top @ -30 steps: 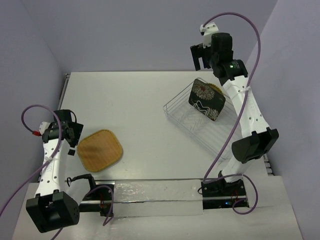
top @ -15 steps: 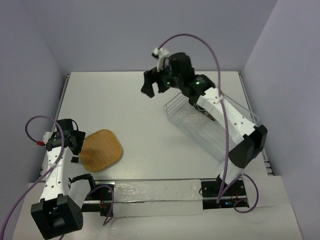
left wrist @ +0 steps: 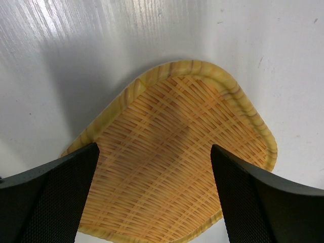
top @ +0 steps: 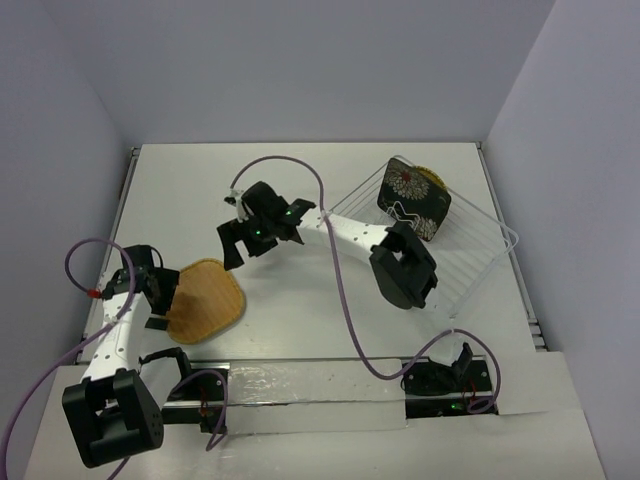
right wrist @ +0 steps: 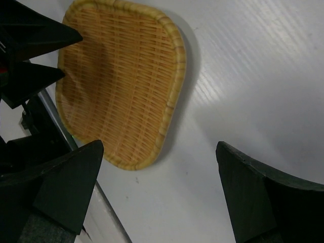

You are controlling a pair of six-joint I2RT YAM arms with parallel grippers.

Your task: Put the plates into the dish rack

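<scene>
Plate loading: two racked, one left on desk.
Lower left of top view: left tool point(top: 158, 292) spread wide over tan woven plate point(top: 208, 302), which lies flat on desk point(top: 300, 180), not pinched. Right tool point(top: 238, 240) hovers just beyond it, spread too, empty. Upper right: dish rack point(top: 478, 262) holds black flowered plate point(top: 412, 200) upright, yellow disc point(top: 436, 178) behind it.
</scene>
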